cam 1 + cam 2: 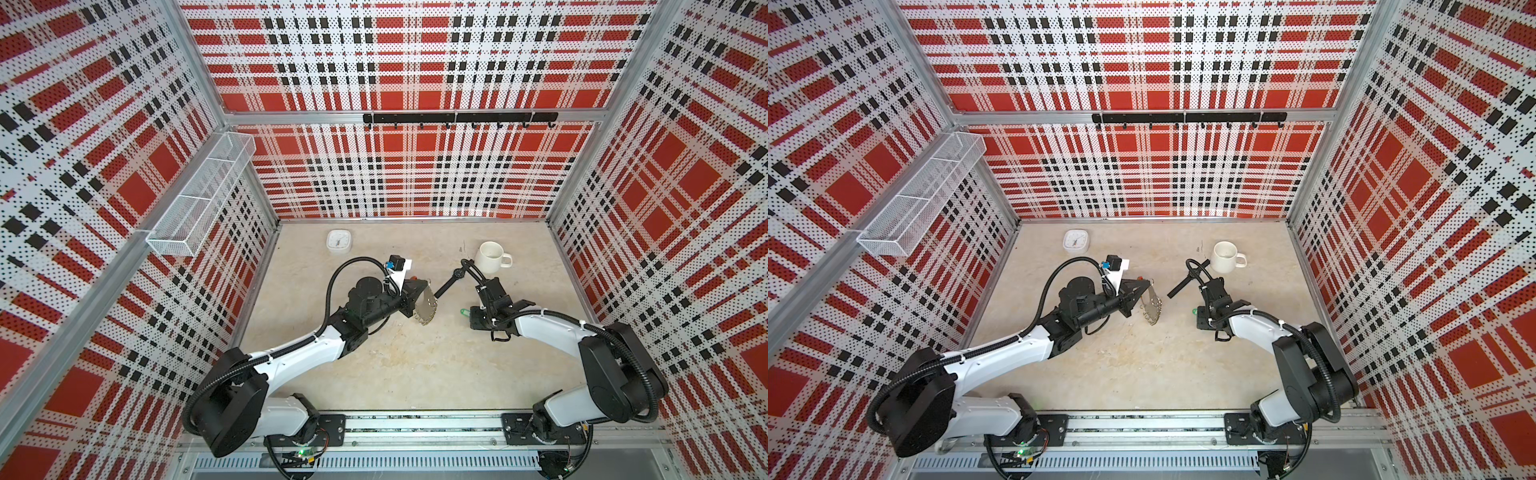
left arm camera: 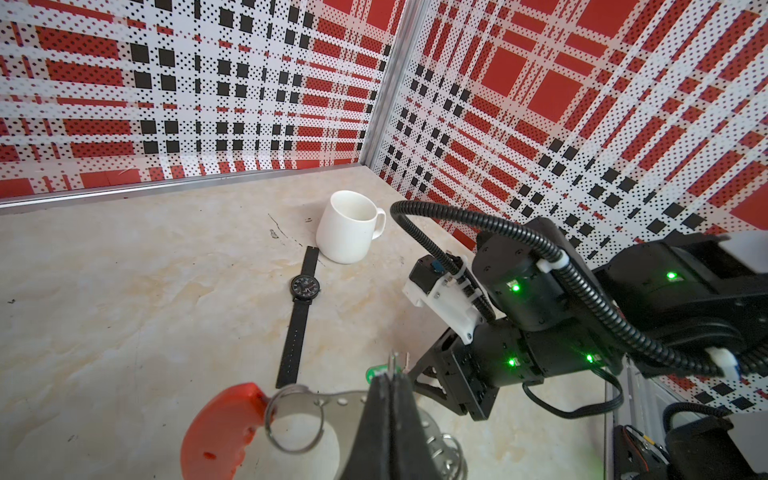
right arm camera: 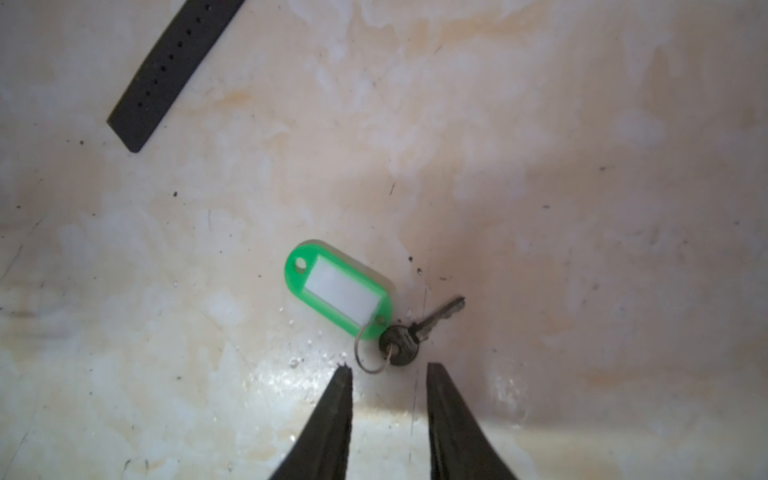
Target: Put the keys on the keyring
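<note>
A: How does the left arm (image 1: 299,353) stand?

B: It reaches from the near rail toward the middle of the desk (image 1: 399,374), with the forearm low and the wrist turned sideways. The left claw (image 2: 392,386) is closed fully on the grey plate of the keyring (image 1: 429,309) and holds it on its edge, tilted. In the left wrist view the red section and one large wire loop are at one side of the fingers and more wire loops are at the other side. I cannot tell if the lower rim touches the desk.

A: And the right arm (image 1: 548,328)?

B: Its elbow is raised and the forearm goes down toward the middle, so the right claw (image 3: 390,368) points down at the desk. The jaws are a little apart and grip nothing.

A: Where are the keys (image 3: 365,309)?

B: They lie flat on the desk, just in front of the right claw's tips, the key head nearest to them. They are well apart from the keyring. A black wristwatch (image 1: 457,274) lies farther back, near a white mug (image 1: 490,257).
</note>
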Controlling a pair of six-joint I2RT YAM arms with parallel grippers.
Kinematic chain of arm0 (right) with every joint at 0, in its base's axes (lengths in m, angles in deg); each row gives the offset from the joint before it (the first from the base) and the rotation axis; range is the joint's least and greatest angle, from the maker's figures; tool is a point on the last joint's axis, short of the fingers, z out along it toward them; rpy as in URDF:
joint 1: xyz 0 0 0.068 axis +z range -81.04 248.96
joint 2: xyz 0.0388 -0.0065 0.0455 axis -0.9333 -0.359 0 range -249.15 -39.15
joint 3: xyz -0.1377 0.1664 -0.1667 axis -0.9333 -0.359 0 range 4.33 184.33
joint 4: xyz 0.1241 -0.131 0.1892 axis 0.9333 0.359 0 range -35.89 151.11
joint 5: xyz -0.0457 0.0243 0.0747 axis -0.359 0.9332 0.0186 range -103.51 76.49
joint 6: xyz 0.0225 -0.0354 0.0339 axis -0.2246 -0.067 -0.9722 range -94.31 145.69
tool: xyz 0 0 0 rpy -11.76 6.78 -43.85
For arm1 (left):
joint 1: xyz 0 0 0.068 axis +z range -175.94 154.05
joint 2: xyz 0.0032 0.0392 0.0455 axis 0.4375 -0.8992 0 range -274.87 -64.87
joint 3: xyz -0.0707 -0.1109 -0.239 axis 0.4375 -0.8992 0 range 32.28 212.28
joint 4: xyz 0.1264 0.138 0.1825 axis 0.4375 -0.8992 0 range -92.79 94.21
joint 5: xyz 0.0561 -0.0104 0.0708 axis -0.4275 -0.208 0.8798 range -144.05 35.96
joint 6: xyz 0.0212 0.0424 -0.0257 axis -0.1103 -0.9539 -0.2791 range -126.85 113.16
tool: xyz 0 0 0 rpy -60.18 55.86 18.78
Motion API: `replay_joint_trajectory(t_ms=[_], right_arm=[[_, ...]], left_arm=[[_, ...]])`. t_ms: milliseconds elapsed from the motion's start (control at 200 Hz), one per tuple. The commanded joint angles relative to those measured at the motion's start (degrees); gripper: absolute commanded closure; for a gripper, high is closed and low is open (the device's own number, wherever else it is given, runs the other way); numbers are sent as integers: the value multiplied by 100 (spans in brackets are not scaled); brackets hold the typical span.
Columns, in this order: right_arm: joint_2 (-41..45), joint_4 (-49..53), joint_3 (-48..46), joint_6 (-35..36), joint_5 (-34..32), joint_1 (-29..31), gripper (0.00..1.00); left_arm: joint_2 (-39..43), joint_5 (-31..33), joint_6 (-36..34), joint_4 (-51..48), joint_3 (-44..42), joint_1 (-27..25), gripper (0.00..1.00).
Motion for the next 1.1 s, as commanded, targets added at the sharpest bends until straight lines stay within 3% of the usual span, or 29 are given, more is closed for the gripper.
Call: replay_joint_trajectory(t_ms=[0,185,481,1092], right_arm=[[-34,187,208,222,-261,7,69],[-287,596,527,673,-642,148,71],[-570,943,824,1178,-480,256,71],[-908,908,992,1284,-440,342,71]], left_arm=[[-20,-73,5,277,163,15,100],[26,-39,12,277,128,8,100],[38,-12,17,273,106,-14,100],[33,-9,23,277,123,-23,100]])
